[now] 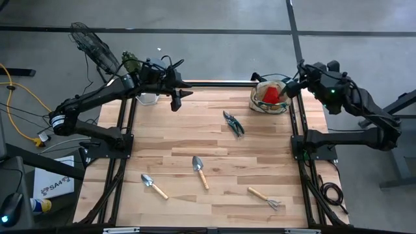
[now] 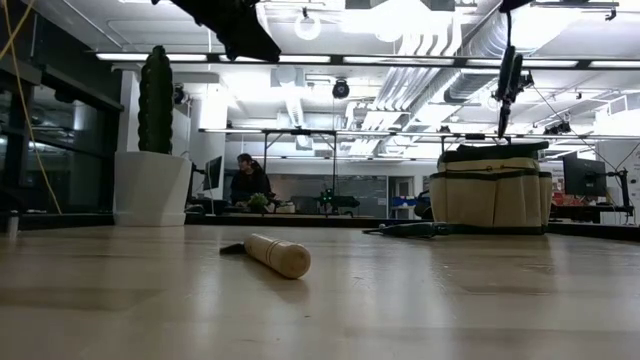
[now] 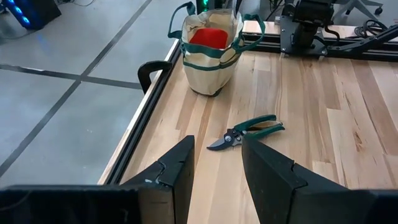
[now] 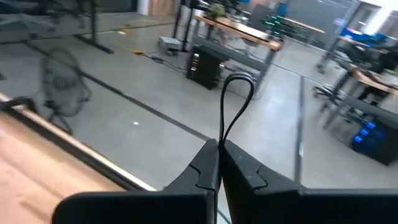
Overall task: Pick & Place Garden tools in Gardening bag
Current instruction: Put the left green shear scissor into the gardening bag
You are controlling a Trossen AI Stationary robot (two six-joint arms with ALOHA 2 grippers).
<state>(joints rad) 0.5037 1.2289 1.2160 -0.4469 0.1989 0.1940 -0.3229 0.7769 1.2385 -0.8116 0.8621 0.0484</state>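
Only one piece of lettering shows — on a white box [image 1: 53,184] on the floor left of the table, in the high view, dark capitals that begin "SA", the rest too small to make out. Nothing else carries readable text, numbers or brand marks — not the tools, not the bag, not the arms

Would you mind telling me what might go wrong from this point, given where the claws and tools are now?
1. The right claw is shut and held high near the gardening bag; a bump could tip the bag and spill the red piece inside.
2. The pruners lie flat on the table, so the open left claw may slip off them.
3. The trowels and rake lie far from the bag.
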